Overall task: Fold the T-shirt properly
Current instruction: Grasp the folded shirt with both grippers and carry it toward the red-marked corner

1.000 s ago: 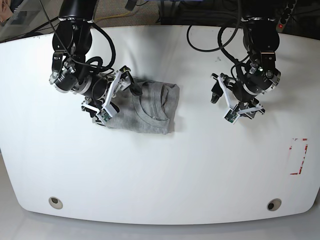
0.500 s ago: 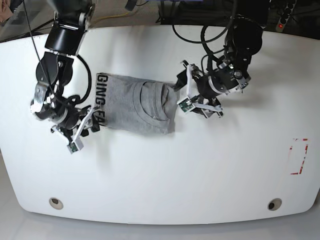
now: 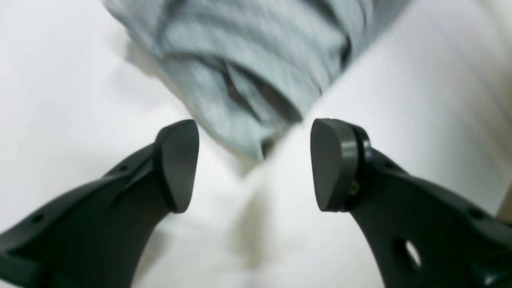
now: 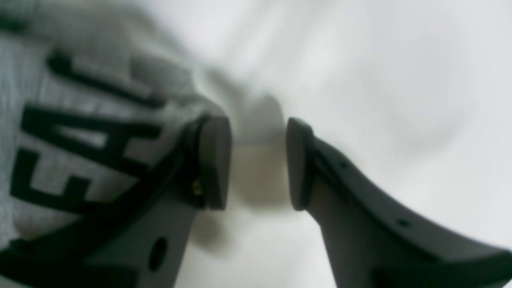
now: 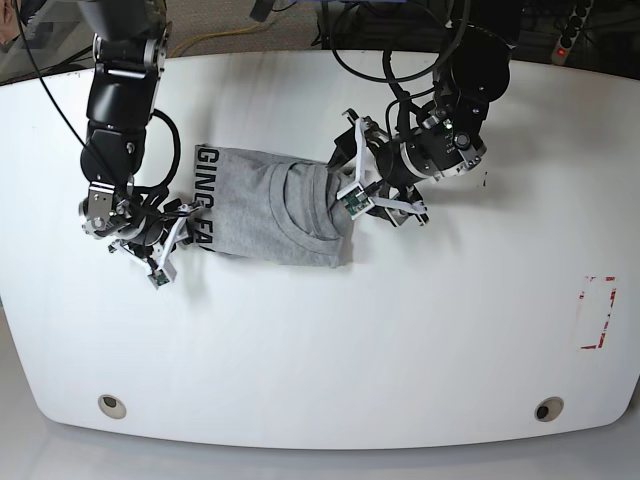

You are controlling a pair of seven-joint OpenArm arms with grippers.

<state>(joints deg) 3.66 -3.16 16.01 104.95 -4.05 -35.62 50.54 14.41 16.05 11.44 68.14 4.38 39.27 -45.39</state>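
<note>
Base view: T-shirt (image 5: 270,215) lies part-folded, centre-left of tabletop (image 5: 330,340); left end effector (image 5: 352,178) spread at its collar-end corner, right end effector (image 5: 178,232) w/ pads parted, holding nothing, at lettered edge; prob. placed to grab opposite ends for next fold.

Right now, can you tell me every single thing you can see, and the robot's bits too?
T-shirt: one, heather grey with black letters, folded, lying on the table between the two arms.
Table: one, white, under everything.
Red marking: one, on the table near its right edge in the base view.
Round holes: two, near the table's front corners.
Left gripper: one, black, open, at the shirt's folded corner.
Right gripper: one, black, open, by the lettered edge of the shirt.
</note>
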